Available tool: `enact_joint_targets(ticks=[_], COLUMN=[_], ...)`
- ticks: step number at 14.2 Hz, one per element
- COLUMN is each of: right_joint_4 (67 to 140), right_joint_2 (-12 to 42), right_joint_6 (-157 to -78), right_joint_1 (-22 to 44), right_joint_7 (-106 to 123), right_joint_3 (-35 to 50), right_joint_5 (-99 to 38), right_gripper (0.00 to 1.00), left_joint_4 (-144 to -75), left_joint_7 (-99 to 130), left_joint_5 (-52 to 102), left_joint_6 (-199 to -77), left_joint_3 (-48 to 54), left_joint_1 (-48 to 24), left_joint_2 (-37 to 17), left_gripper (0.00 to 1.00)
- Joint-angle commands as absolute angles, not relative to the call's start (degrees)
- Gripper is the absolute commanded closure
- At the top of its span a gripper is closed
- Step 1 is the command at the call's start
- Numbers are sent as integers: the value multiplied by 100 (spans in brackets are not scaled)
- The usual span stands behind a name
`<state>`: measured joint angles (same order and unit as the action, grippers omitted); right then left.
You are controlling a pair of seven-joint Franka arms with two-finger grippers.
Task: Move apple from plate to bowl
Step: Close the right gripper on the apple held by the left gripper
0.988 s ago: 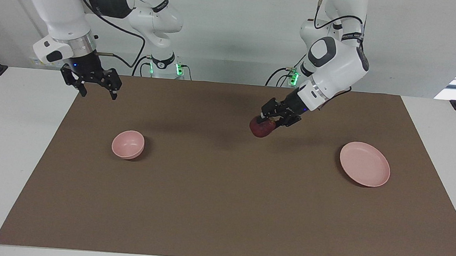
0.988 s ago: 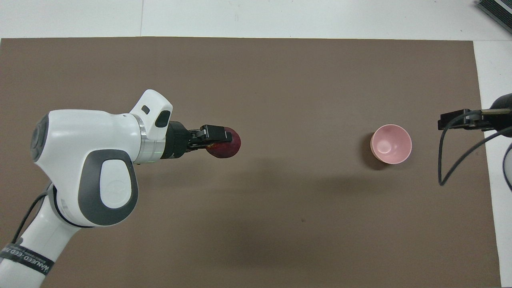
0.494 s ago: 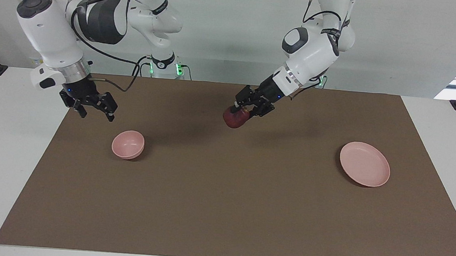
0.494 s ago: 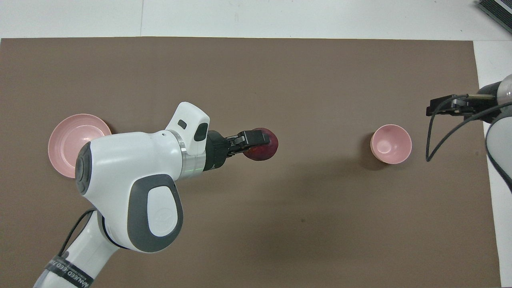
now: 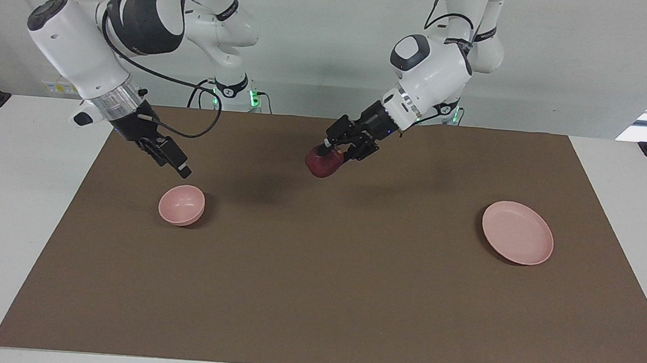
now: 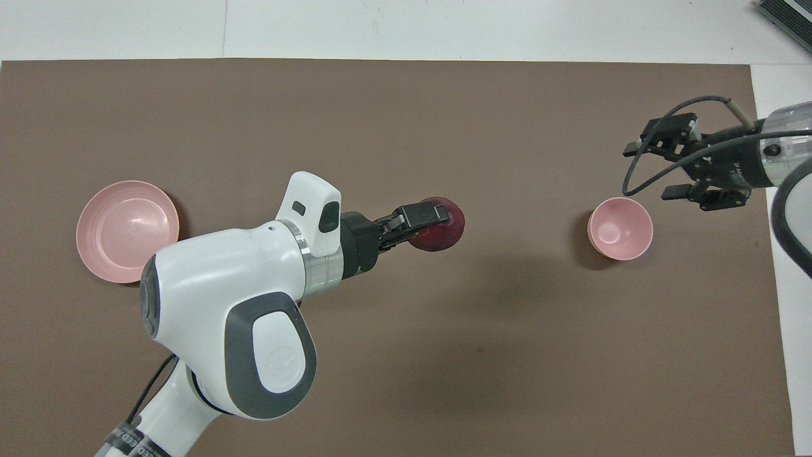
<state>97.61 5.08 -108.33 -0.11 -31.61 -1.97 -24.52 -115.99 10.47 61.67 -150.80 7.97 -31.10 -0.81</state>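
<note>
My left gripper (image 5: 330, 149) (image 6: 426, 217) is shut on the dark red apple (image 5: 319, 164) (image 6: 446, 223) and holds it in the air over the middle of the mat, between the plate and the bowl. The flat pink plate (image 5: 517, 232) (image 6: 127, 230) lies empty toward the left arm's end of the table. The small deep pink bowl (image 5: 182, 204) (image 6: 620, 228) stands empty toward the right arm's end. My right gripper (image 5: 182, 169) (image 6: 650, 171) is open and empty, hanging in the air well above the bowl.
A brown mat (image 5: 315, 295) (image 6: 406, 114) covers most of the white table (image 5: 27, 183), and both dishes stand on it. A cable (image 6: 634, 171) loops off the right gripper's wrist.
My left gripper has carried the apple away from the plate toward the bowl. My right gripper has swung in over the mat, turned, and come closer to the bowl.
</note>
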Motion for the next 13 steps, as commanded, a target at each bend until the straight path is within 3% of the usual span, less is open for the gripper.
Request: enact_joint_targets(ticks=[1,5,13], right_joint_4=[9257,9097,9185], right_joint_2=[877,1124,1116], right_joint_6=[-10881,-11275,-10883], right_joint_1=[324,1106,1424], right_joint_7=[-4328,-5684,-6214], right_joint_3=[-158,-158,-114], right_joint_5=[-3013,-3339,-4175], right_gripper=[0,0,0], left_joint_4=[-11628,-11584,-11575], left_joint_7=[1063,1063,1055], left_joint_5=[6372,6390,6390], left_joint_6=[-15337,-15836,-16145], left_joint_3=[879,1036,1116], left_joint_1=[-3199,-3199,-3190], left_joint_2=[-26,-35,9], left_gripper=[100,100,100])
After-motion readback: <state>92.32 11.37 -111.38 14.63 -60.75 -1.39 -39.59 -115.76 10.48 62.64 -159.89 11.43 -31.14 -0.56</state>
